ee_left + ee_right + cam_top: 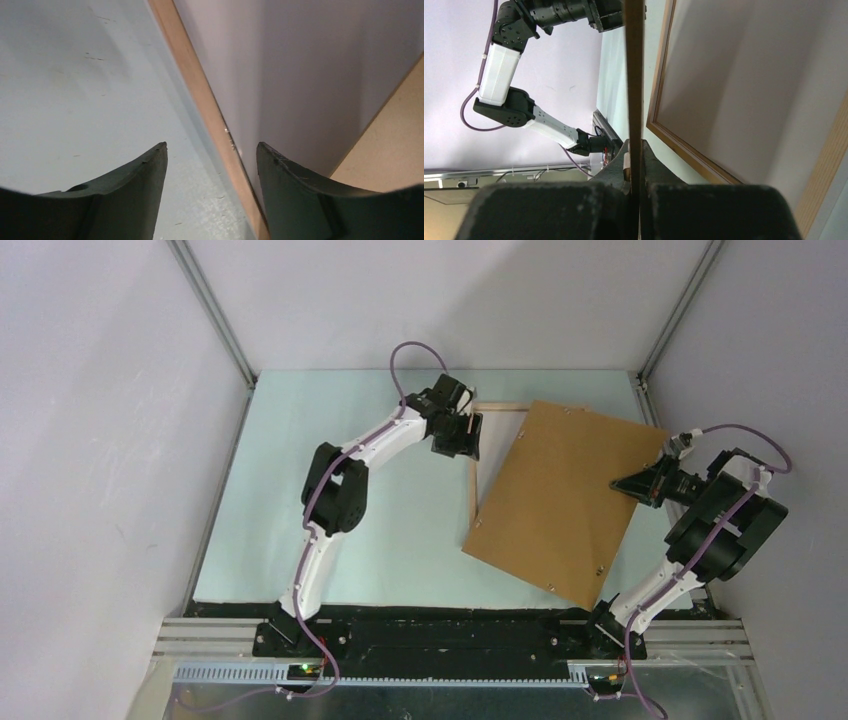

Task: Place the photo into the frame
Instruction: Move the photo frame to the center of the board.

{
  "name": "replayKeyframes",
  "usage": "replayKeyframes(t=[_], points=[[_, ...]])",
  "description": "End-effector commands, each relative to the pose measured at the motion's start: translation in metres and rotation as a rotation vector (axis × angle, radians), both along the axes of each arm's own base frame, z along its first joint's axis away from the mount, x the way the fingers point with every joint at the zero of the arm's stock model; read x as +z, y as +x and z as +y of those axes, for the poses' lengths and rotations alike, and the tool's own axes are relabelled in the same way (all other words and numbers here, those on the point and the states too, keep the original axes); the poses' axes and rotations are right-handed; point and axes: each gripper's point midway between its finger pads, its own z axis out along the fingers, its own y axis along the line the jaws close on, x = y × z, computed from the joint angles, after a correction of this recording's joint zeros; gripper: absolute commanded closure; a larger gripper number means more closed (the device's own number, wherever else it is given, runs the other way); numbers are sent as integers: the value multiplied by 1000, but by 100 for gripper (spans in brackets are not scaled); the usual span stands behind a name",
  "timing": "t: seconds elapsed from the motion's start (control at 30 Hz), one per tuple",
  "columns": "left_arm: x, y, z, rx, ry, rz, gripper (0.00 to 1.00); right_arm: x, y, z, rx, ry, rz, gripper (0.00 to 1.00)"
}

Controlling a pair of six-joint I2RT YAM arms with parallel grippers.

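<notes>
The frame (500, 407) lies on the surface (290, 490) in the upper middle of the top view, mostly covered by a skewed brown board (565, 495). The left claw (466, 436) is at the frame's upper-left corner, spread astride its wooden rail (a gap shows beside each tip). At centre right, the right claw (624, 483) pinches the board's edge.

backing board (565, 500) plain mid-brown, unpatterned; frame (472, 485) edges pale bare wood; table (400, 540) pale mint green; arms (388, 438) white and black; cables (415, 344) purple.
</notes>
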Motion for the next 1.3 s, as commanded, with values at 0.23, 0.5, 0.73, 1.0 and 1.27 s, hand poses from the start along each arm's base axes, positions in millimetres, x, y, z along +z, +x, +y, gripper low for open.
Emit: replayKeyframes(t=[0.23, 0.5, 0.73, 1.0, 1.27], points=[[-19, 3, -19, 69, 41, -10, 43, 31, -19, 7, -74, 78, 27, 100], [-34, -6, -22, 57, 46, 28, 50, 31, -23, 9, -78, 75, 28, 100], [-35, -6, -24, 55, 42, 33, 58, 31, -23, 9, -78, 73, 26, 100], [-35, -7, -23, 65, 44, 36, 66, 30, -24, 9, -80, 79, 28, 100], [-35, -9, -18, 78, 59, 34, 74, 25, -24, 9, -75, 85, 32, 100]])
